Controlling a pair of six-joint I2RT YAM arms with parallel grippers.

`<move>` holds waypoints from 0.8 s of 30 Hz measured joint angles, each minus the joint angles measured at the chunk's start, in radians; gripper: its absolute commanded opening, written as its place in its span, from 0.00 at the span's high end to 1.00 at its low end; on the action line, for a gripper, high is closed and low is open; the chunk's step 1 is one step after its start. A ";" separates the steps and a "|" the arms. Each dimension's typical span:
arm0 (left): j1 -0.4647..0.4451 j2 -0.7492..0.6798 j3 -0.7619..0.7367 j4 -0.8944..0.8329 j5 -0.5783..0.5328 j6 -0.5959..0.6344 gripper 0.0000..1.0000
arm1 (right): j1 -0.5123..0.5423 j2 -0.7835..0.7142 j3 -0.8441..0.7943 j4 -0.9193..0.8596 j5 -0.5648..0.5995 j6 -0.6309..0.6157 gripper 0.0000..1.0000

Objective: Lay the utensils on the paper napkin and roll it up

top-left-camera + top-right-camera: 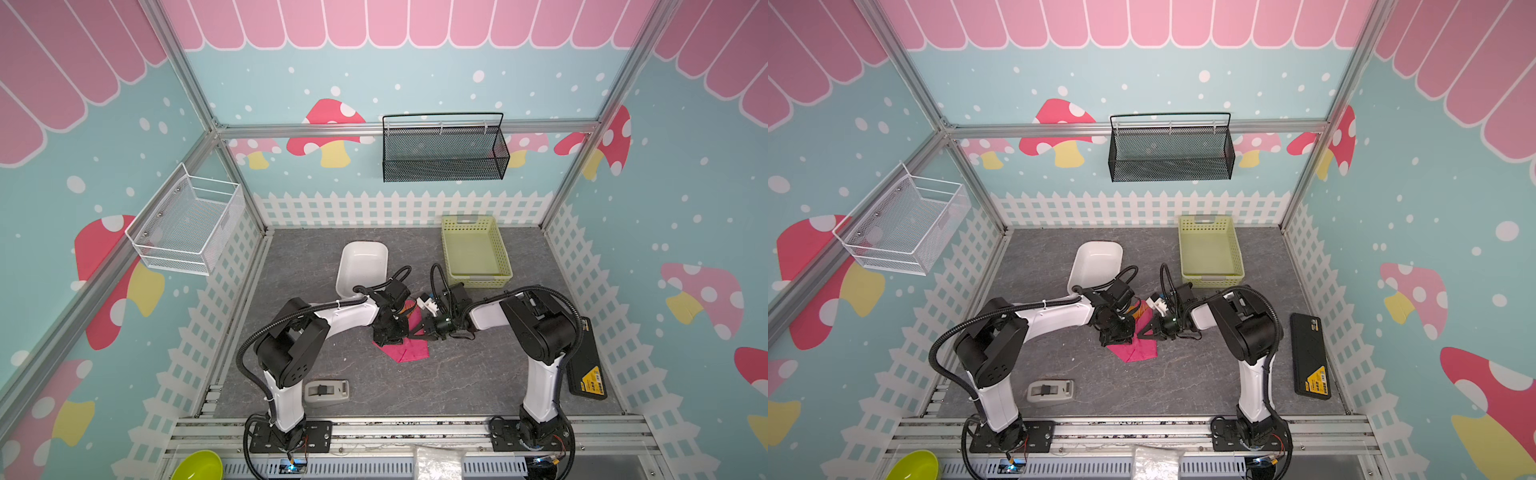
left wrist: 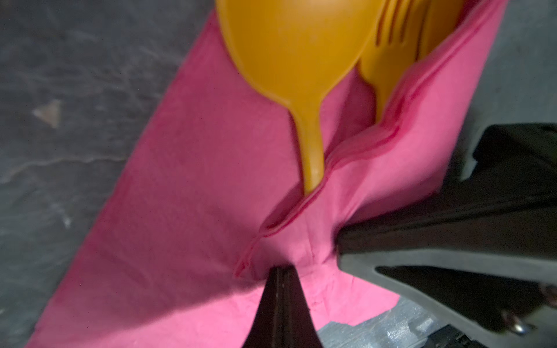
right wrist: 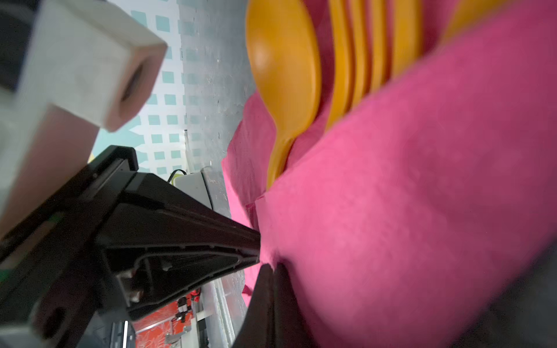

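The magenta paper napkin (image 1: 405,351) (image 1: 1136,351) lies mid-table, one flap folded over the orange utensils (image 1: 408,308) (image 1: 1140,308). The spoon (image 2: 295,51) (image 3: 286,69) and fork (image 2: 401,45) (image 3: 373,54) lie side by side, their handles under the flap and their heads sticking out. My left gripper (image 1: 390,340) (image 1: 1115,338) (image 2: 281,269) is shut, pinching the flap of the napkin (image 2: 180,211). My right gripper (image 1: 424,328) (image 1: 1148,330) (image 3: 269,266) is shut on the same flap of the napkin (image 3: 407,195), close beside the left one.
A white dish (image 1: 362,266) sits just behind the left wrist, and a green basket (image 1: 476,253) behind the right. A black box (image 1: 586,361) lies at the right edge, a grey tape dispenser (image 1: 326,392) front left. Mesh baskets (image 1: 444,147) hang on the walls.
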 measured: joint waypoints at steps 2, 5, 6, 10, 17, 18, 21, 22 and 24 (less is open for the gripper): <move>0.000 0.000 0.000 -0.002 0.000 0.003 0.99 | 0.000 0.000 -0.005 0.014 0.001 0.001 0.96; 0.000 -0.001 0.000 -0.002 -0.003 0.009 0.99 | -0.001 -0.006 -0.016 0.026 0.008 0.002 0.97; 0.000 -0.002 0.000 -0.003 -0.004 0.010 0.99 | -0.001 -0.011 -0.024 0.030 0.012 0.004 0.97; 0.000 -0.002 0.006 -0.014 -0.009 0.018 0.99 | -0.009 -0.044 -0.071 0.038 0.031 0.014 0.97; -0.002 0.013 0.055 -0.022 -0.014 0.041 0.99 | -0.029 -0.114 -0.150 0.042 0.066 0.043 0.97; -0.003 0.019 0.064 -0.023 -0.014 0.043 0.99 | -0.029 -0.126 -0.163 0.042 0.075 0.049 0.97; -0.012 0.044 0.093 -0.023 -0.014 0.050 0.99 | -0.031 -0.166 -0.210 0.053 0.099 0.074 0.97; -0.015 0.052 0.101 -0.022 -0.012 0.052 0.99 | -0.031 -0.179 -0.229 0.063 0.105 0.085 0.97; -0.018 0.067 0.115 -0.023 -0.009 0.058 0.99 | -0.032 -0.198 -0.265 0.092 0.113 0.113 0.97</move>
